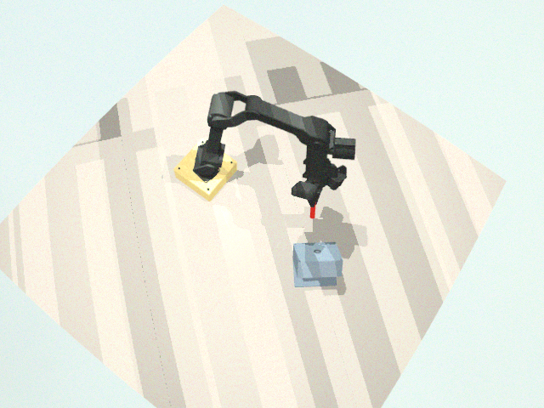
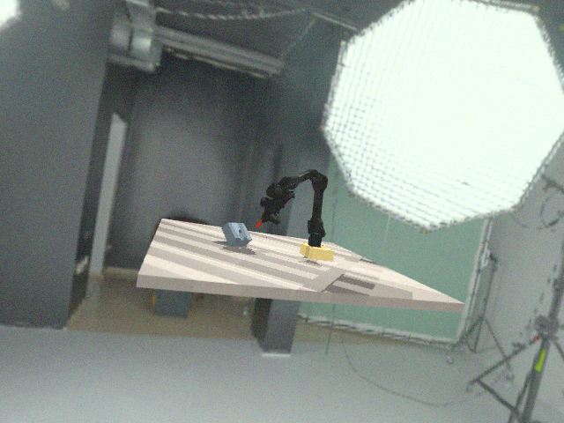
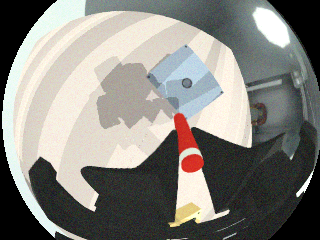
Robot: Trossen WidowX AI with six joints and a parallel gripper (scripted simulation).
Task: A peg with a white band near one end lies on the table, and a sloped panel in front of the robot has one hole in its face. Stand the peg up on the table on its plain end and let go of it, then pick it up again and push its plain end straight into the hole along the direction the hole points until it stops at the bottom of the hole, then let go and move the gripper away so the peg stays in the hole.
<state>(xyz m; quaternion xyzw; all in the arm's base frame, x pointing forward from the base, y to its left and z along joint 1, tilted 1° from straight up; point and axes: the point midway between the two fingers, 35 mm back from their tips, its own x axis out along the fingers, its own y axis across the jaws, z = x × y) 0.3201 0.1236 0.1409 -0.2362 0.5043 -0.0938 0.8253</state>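
Note:
A red peg [image 1: 312, 212] [image 2: 259, 224] [image 3: 184, 131] is held above the table, tilted. Its white band shows near the end closer to the wrist camera, and its plain end points away from the gripper, toward the panel. My gripper [image 1: 313, 203] [image 2: 263, 220] [image 3: 184, 133] is shut on the peg. The blue sloped panel [image 1: 326, 257] [image 2: 234, 233] [image 3: 202, 95] stands on the table beyond the peg's plain end. Its one hole [image 1: 317, 251] [image 2: 240, 231] [image 3: 187, 83] is open and empty. The peg is apart from the panel.
The arm's yellow base [image 1: 210, 191] [image 2: 317, 252] stands on the striped table [image 1: 197, 307] [image 2: 191, 278], well behind the gripper. The gripper's shadow falls on the table beside the panel.

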